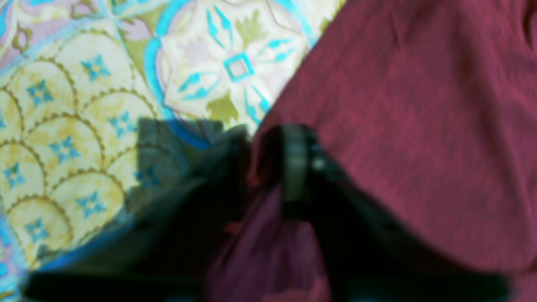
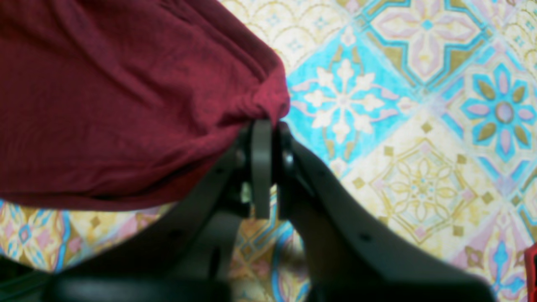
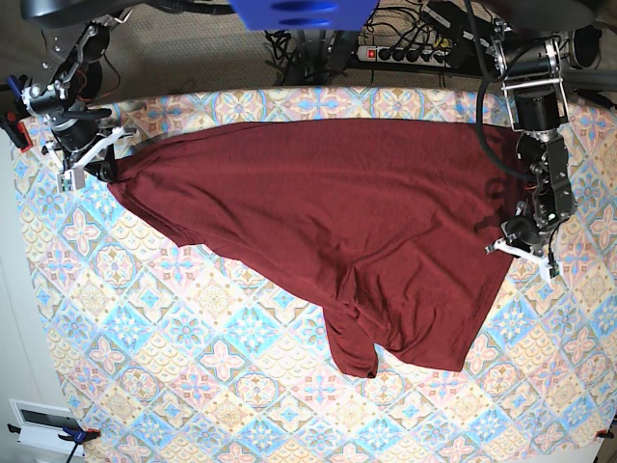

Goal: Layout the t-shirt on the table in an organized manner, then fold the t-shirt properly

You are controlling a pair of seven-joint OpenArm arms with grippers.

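Light was even and bright. Both wrist views were soft; the left gripper [image 1: 251, 167] was blurred, with a hard square shadow cast just left of it.

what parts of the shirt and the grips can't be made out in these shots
- Left wrist view: blurred, so where the left gripper pinches the t-shirt is unclear.
- Right wrist view: bunched cloth hides the tips of the right gripper.
- Base view: the collar and one sleeve are folded out of sight in the t-shirt; both pinch points are too small to judge.
- Base view: the table runs past the frame's bottom and side edges.
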